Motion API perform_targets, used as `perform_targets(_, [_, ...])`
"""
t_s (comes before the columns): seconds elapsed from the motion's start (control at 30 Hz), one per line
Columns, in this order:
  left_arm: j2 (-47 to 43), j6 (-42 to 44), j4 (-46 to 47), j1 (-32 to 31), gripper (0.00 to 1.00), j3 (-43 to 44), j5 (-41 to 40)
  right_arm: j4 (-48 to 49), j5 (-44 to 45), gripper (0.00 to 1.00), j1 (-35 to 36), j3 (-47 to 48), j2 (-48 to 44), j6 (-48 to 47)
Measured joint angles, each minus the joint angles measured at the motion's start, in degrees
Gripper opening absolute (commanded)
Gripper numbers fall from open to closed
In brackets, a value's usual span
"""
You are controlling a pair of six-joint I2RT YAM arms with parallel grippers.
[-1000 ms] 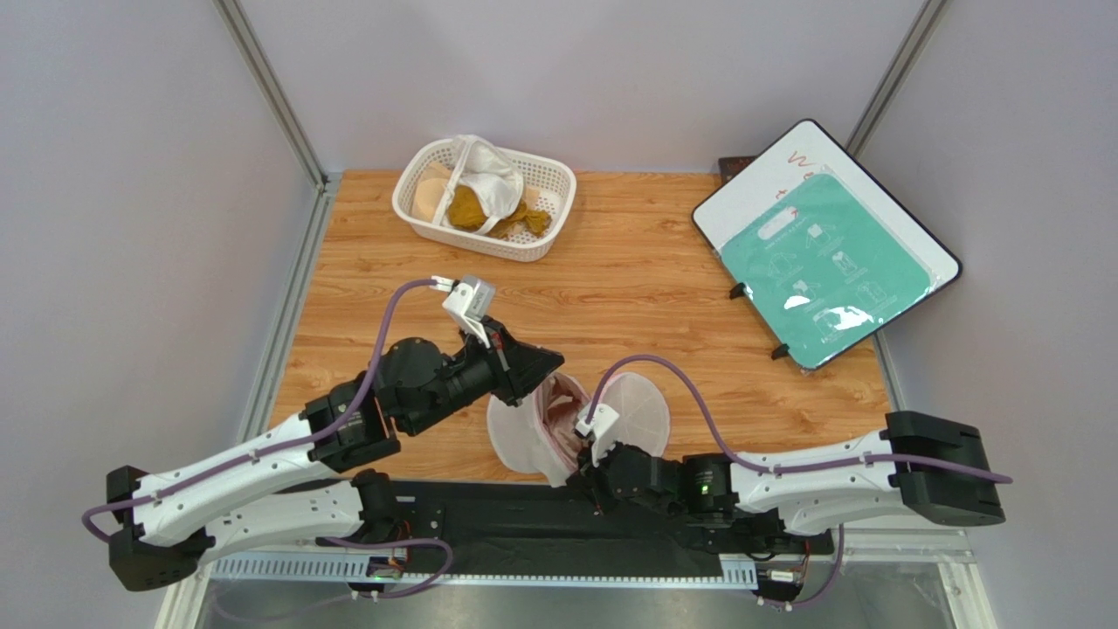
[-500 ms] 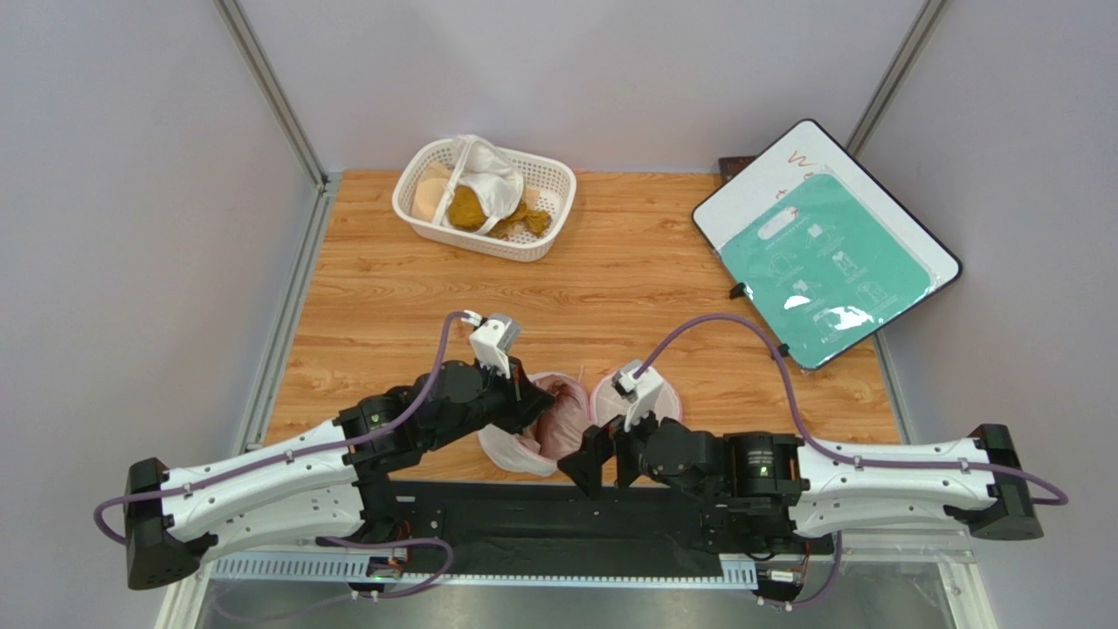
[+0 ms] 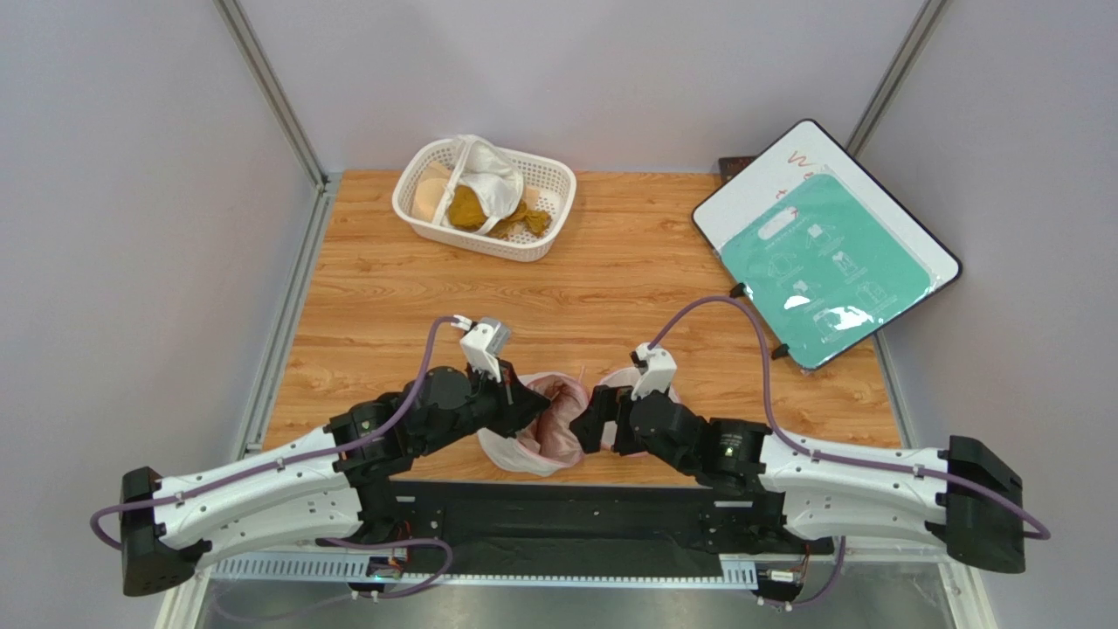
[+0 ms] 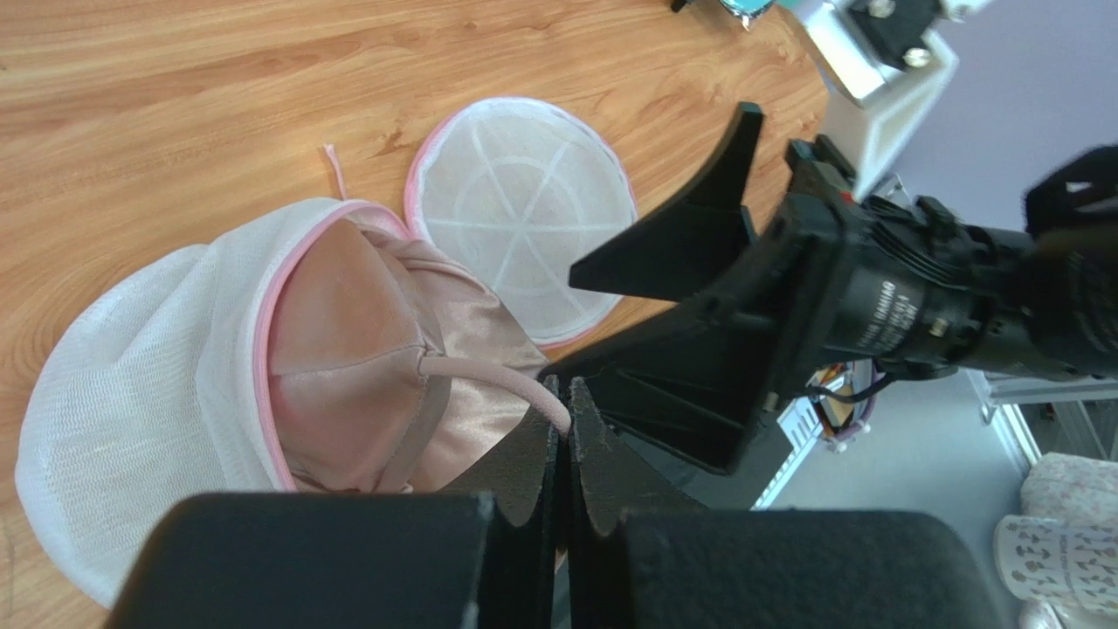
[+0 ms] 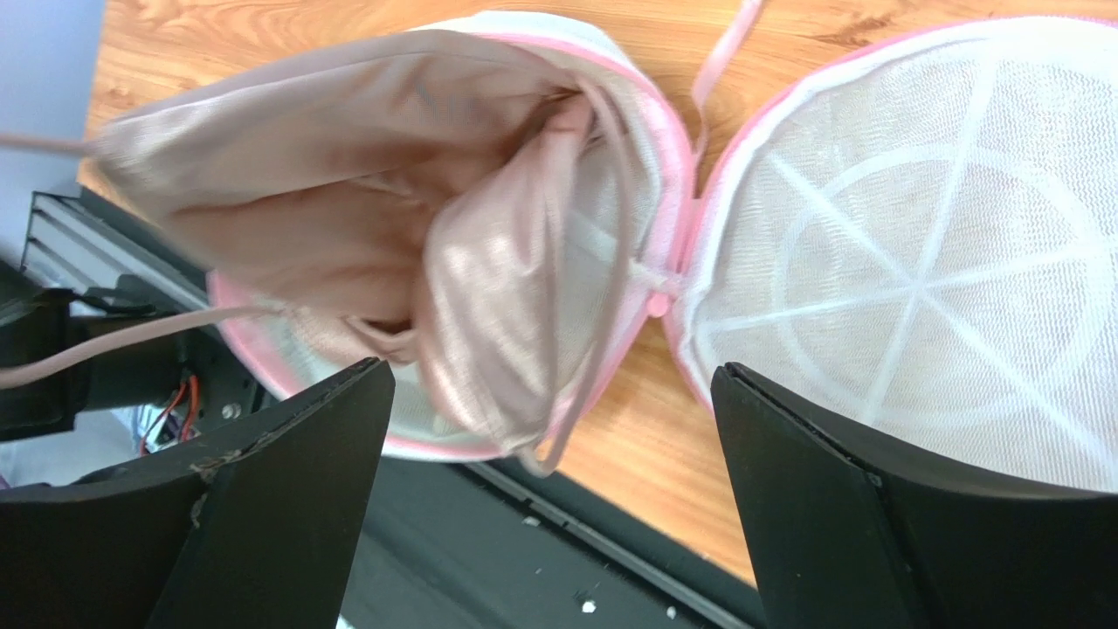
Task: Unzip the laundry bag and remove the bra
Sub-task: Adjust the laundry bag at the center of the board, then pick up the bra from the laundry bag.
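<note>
Top external: both arms reach inward, low over the near edge of the wood table (image 3: 630, 275), forearms nearly level, wrists meeting at the middle. The left gripper (image 3: 532, 400) and right gripper (image 3: 587, 426) face each other across the laundry bag (image 3: 505, 452), which lies unzipped and spread open. One half lies just short of the black strip (image 3: 525, 505) along the table front.

Left wrist view: the left gripper's fingers (image 4: 549, 452) are pressed together with no gap, pinching a thin strap (image 4: 492, 383) of the bra (image 4: 354, 367) at the very tips. The strap runs taut from the cup to the tips.

Right wrist view: the right gripper's fingers (image 5: 282, 498) are spread wide and grip nothing. They hang just above the bag's hinge, one over each half.

The bra sits in the bag's left half, bulging out past the rim. It is silky mauve-pink fabric with a slight sheen, with soft folded cups and narrow cord-like straps. The bag is fine white mesh with pink trim round each rim, and the filled half is domed and slack. The other half (image 5: 906, 262) is empty and lies flat on the wood — a round disc with white ribs radiating from the centre like spokes.

A white lattice basket (image 3: 551, 177) of cloths sits well apart at the far edge.
</note>
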Motion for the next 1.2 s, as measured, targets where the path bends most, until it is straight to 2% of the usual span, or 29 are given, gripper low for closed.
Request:
perform_targets(0.13, [0.04,-0.02,0.02,0.00,0.00,-0.11,0.59,6.25,-5.53,0.98,-4.15,-2.36,3.39,-0.74])
perform_targets(0.27, [0.48,0.02,0.46,0.02,0.00,-0.11,1.55,11.78,-9.68,0.94,-4.96,-2.43,6.60,-1.68])
perform_targets(0.33, [1.27,0.09,0.90,0.02,0.00,-0.11,2.34,14.51,-11.50,0.87,-4.96,-2.43,8.13,-1.97])
perform_targets(0.37, [1.97,0.17,1.20,0.04,0.00,-0.11,2.93,15.78,-12.37,0.72,-5.07,-2.43,8.90,-2.12])
perform_targets(0.4, [2.82,0.28,1.42,0.02,0.03,-0.11,3.58,16.76,-13.03,0.65,-5.16,-2.43,9.49,-2.27])
perform_targets(0.43, [3.63,0.46,1.66,0.02,0.12,-0.11,4.24,17.88,-13.84,0.58,-5.33,-2.43,10.19,-2.43])
perform_targets(0.47, [4.55,0.76,1.81,0.02,0.41,-0.11,4.96,18.71,-14.32,0.37,-5.49,-2.43,10.75,-2.56])
perform_targets(0.53, [6.14,1.79,2.08,0.02,0.69,-0.11,6.69,20.31,-15.37,0.16,-5.88,-2.43,12.09,-2.38])
perform_targets(0.57, [6.84,2.16,2.19,0.02,0.99,-0.09,7.50,20.72,-15.69,0.02,-6.03,-2.43,12.63,-2.19])
perform_targets(0.73, [7.15,4.11,-0.57,0.02,1.00,1.53,8.37,21.09,-16.24,0.00,-6.58,-2.43,13.09,-1.73])
perform_targets(0.93, [0.76,6.29,-7.65,0.50,1.00,5.42,1.70,21.00,-16.33,0.00,-7.50,-3.61,11.23,-1.70])
perform_targets(1.03, [-1.86,6.71,-9.75,2.36,0.93,6.05,-0.81,21.03,-16.35,0.00,-8.24,-3.93,10.54,-1.70])
perform_targets(1.07, [-2.34,6.78,-10.43,3.52,0.87,6.03,-1.16,21.03,-16.37,0.00,-8.41,-4.00,10.36,-1.70])
perform_targets(1.13, [-2.64,6.88,-10.88,5.92,0.80,5.66,-1.22,21.03,-16.57,0.00,-8.66,-4.24,9.81,-1.70])
perform_targets(1.17, [-2.58,7.08,-10.73,8.09,0.73,4.85,-0.72,21.00,-16.65,0.00,-8.74,-4.35,9.55,-1.68])
perform_targets(1.2, [-2.47,7.02,-10.73,9.55,0.72,4.09,-0.35,21.00,-16.72,0.00,-8.81,-4.37,9.42,-1.70])
